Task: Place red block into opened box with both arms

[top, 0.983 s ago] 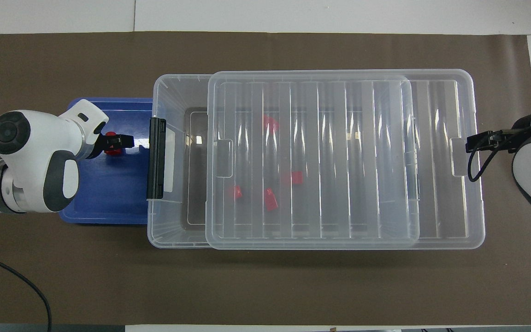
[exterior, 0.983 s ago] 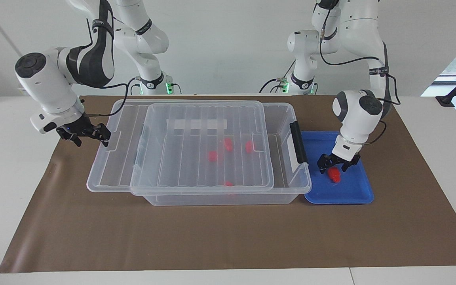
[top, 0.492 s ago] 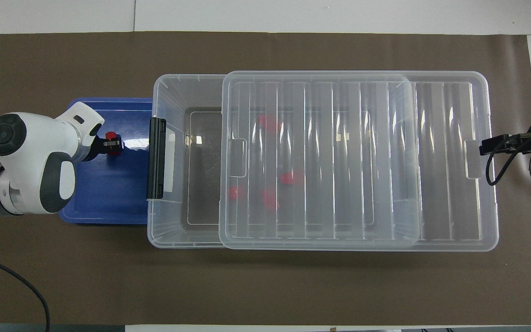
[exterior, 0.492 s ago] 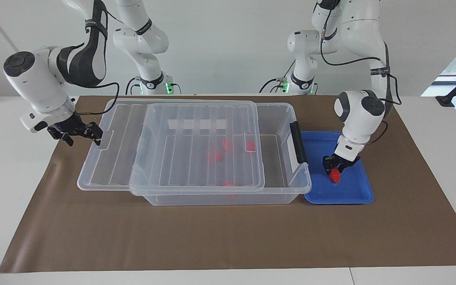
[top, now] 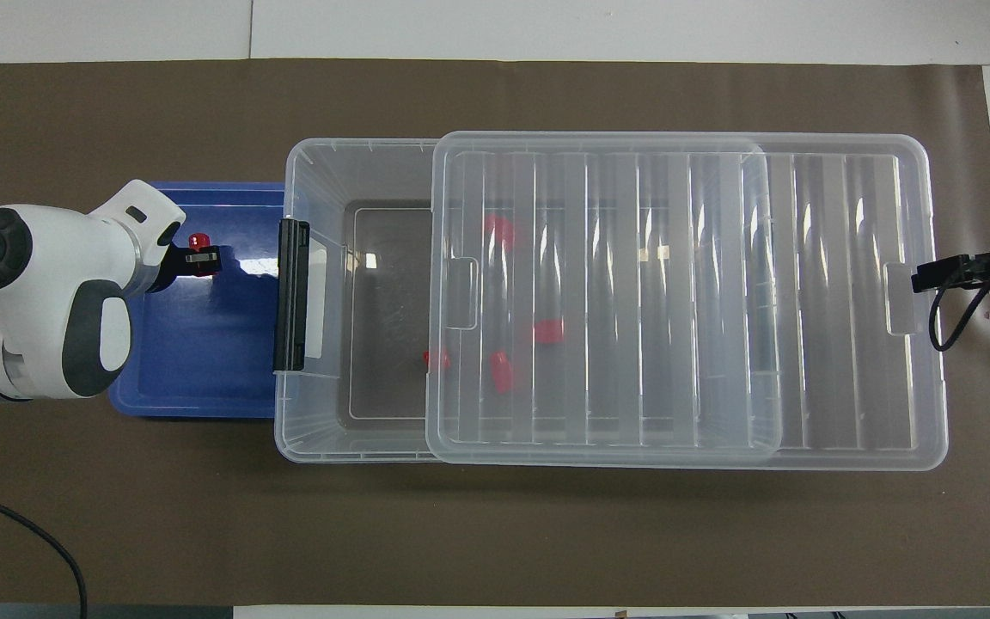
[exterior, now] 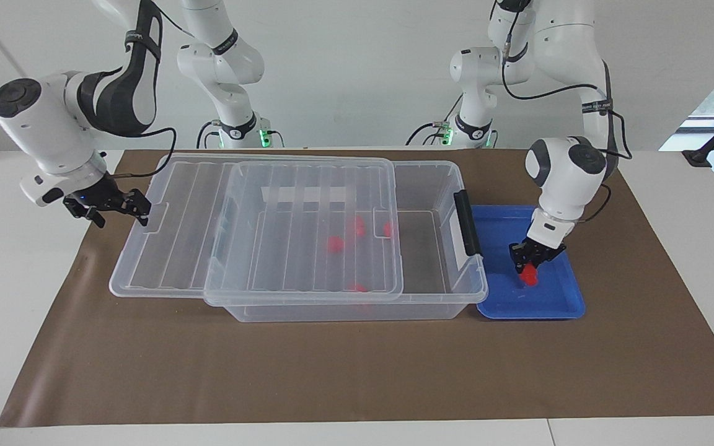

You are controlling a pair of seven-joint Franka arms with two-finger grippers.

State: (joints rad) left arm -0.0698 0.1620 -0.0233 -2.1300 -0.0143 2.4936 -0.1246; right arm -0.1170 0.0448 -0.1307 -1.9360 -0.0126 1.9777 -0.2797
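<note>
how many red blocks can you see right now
5. One red block is in the left gripper, over the blue tray. Four lie in the box: three under the slid-back lid, one at its edge. More may be hidden.

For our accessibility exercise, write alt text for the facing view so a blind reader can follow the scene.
The left gripper is shut on a small red plastic block in the shallow blue tray. The right gripper is open by the tab of the ribbed clear lid, which leaves the large clear storage box uncovered at the tray end.
</note>
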